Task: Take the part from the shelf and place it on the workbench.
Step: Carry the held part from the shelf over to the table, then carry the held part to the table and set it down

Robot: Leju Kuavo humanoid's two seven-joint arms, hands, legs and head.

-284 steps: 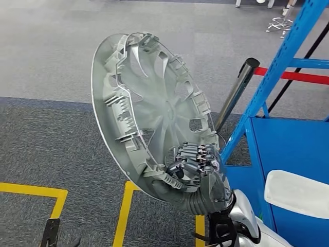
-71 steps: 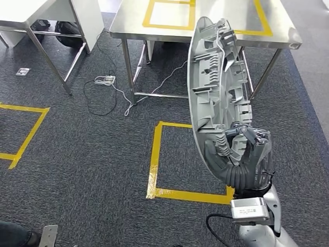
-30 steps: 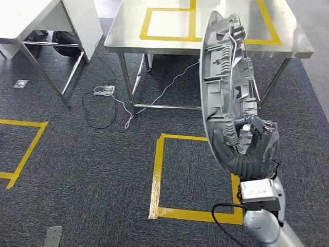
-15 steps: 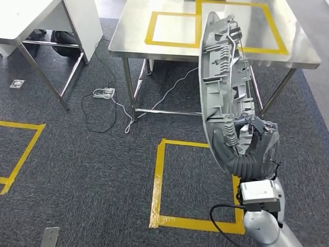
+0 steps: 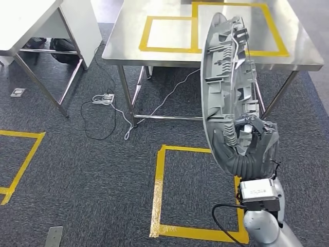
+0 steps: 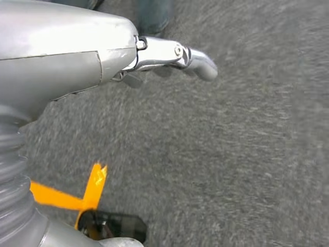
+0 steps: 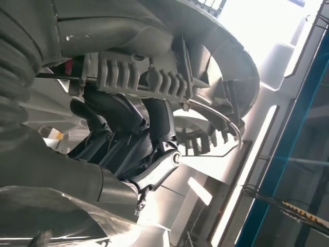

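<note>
One steel workbench [image 5: 163, 49] spans the upper middle of the head view, its top marked with two yellow tape rectangles [image 5: 170, 33]; one sits left of centre and a larger one runs to the right. A second, white table [image 5: 23, 20] fills the upper left corner. On the dark carpet lie two more yellow tape outlines, one square [image 5: 159, 190] at lower centre and a partial one [image 5: 23, 159] at the left edge. One white cable with a power strip [image 5: 103, 98] trails under the workbench.

The single part, a grey plastic wheel cover [image 5: 223, 87], stands nearly on edge at right of centre, ribbed back side facing right, its upper rim overlapping the workbench edge in the picture. It is held in the air, not resting on any surface.

The right hand [image 5: 252, 146] rises from the lower right on a bent silver arm, ribbed grey cuff just below it. Its dark fingers [image 7: 116, 123] curl over the cover's lower rim, clamped against the ribbed inner flange in the right wrist view.

The left hand [image 6: 116, 56] hangs above carpet, one finger [image 6: 182, 54] stretched out straight with nothing in it; how the other fingers lie I cannot tell.
</note>
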